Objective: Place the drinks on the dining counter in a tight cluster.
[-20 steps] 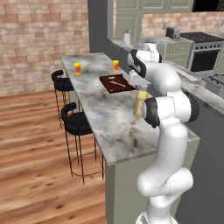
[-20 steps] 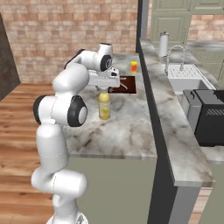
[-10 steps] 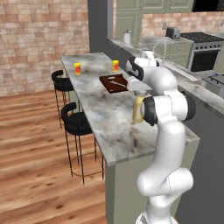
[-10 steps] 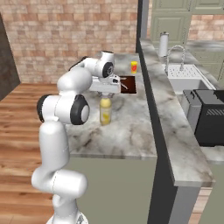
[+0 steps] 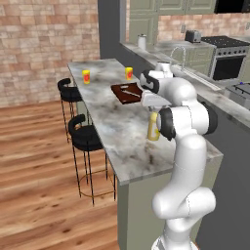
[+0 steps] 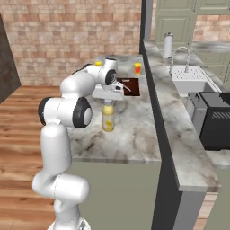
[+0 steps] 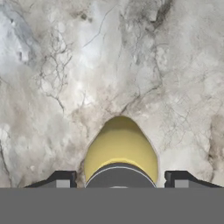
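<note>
The tall yellow bottle (image 6: 108, 118) stands upright on the dining table (image 5: 122, 139), a little nearer the robot than the dark wooden cutting board (image 5: 128, 93) and around the middle of the counter's width. The gripper (image 7: 119, 179) sits right over its top; looking down along the hand, the pale cap lies between the two dark fingertips (image 7: 61, 178). The jaws stand partly spread with one tip at each side of the cap, but I cannot tell whether they press it or merely straddle it.

Two small orange-and-yellow cups (image 5: 86, 76) stand beyond the cutting board, well apart from the bottle.

The bottle looks like rigid, smooth plastic and fairly light, but tall over a narrow foot, so I'd expect it to tip easily. Taking it just under the cap, squarely from above, seems the sound hold; lower down, the rounded shoulder could slip.
</note>
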